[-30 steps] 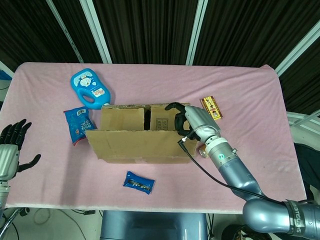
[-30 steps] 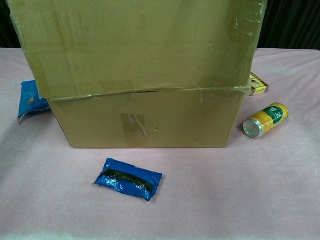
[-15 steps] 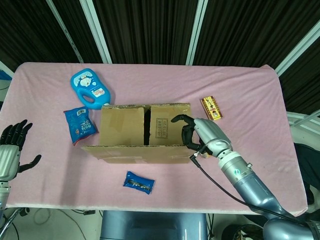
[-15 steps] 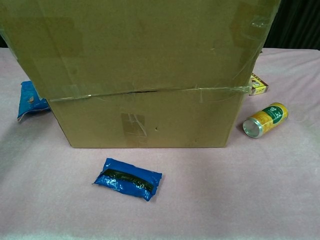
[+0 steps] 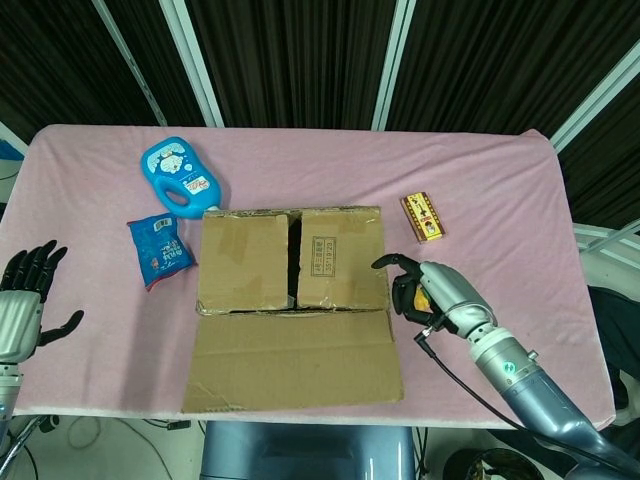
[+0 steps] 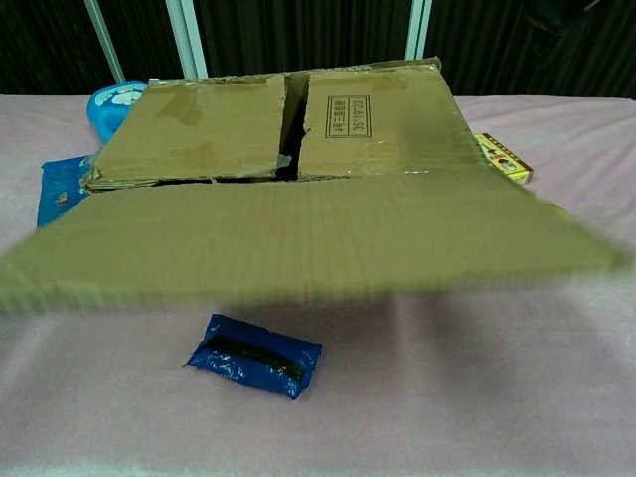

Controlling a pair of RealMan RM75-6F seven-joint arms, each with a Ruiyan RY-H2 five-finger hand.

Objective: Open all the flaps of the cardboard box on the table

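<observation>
Fingers of your right hand curl inward on nothing, just right of the cardboard box at table centre. Near flap hangs outward; two inner flaps lie shut. Your left hand, fingers apart, empty, waits far left.

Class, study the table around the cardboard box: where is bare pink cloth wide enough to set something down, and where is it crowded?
Widest bare cloth: the far right, beyond the yellow-red packet, and the far strip behind the cardboard box. The near-left corner by the left robot hand is free too. Crowded: left of the box, where the blue bottle and blue snack bag lie, and beside the right robot hand.
</observation>
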